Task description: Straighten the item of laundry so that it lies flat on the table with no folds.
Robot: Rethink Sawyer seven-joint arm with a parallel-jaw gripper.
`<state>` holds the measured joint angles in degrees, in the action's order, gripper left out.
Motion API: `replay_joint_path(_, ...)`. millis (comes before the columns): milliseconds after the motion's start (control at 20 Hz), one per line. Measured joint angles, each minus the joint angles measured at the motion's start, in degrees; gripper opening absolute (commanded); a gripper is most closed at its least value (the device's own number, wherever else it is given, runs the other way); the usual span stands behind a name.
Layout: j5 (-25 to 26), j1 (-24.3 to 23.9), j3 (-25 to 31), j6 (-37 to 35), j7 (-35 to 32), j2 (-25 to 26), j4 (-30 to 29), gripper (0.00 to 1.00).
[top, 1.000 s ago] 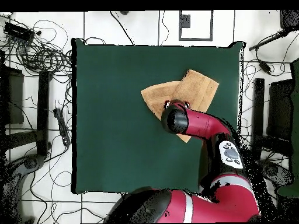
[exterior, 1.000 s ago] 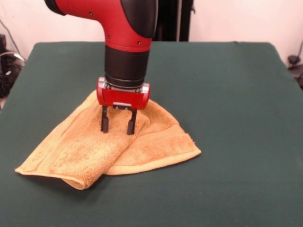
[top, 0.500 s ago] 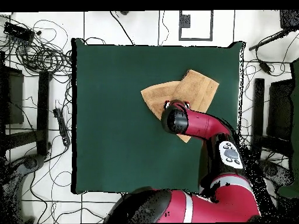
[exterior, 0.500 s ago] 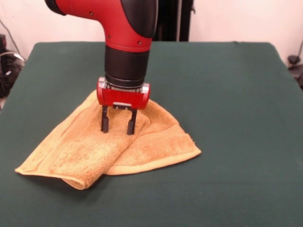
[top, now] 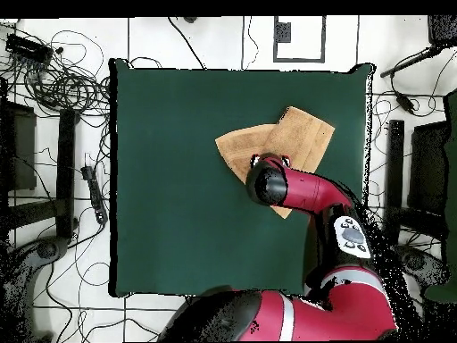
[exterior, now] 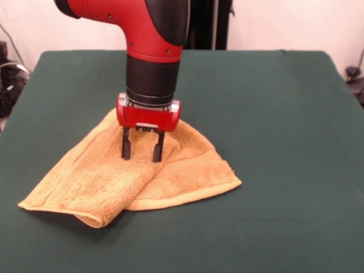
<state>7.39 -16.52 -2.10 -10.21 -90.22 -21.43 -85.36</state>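
The item of laundry [exterior: 114, 179], a yellow-orange terry towel, lies folded over itself on the green table [exterior: 273, 114], one flap doubled across the other at the front left. In the overhead view the towel [top: 299, 134] shows as two overlapping flaps near the table's [top: 178, 179] right side, partly hidden by the arm. My gripper [exterior: 141, 153] hangs straight down over the towel's upper middle, open, its two black fingertips resting at or just above the cloth with nothing between them. From above, the arm covers the gripper.
Cables and stands crowd the floor [top: 62, 89] around the table in the overhead view. The red arm [top: 303, 192] reaches in from the bottom right across the towel's near corner.
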Motion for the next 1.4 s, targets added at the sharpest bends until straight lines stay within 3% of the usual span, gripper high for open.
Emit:
replay_joint_path(650, 0.0, 0.0, -0.1, -0.6, 0.0, -1.7, -1.3, 1.0)
replay_joint_path(1400, 0.0, -0.4, -0.1, -16.4, 0.0, -11.6, -3.8, 1.0)
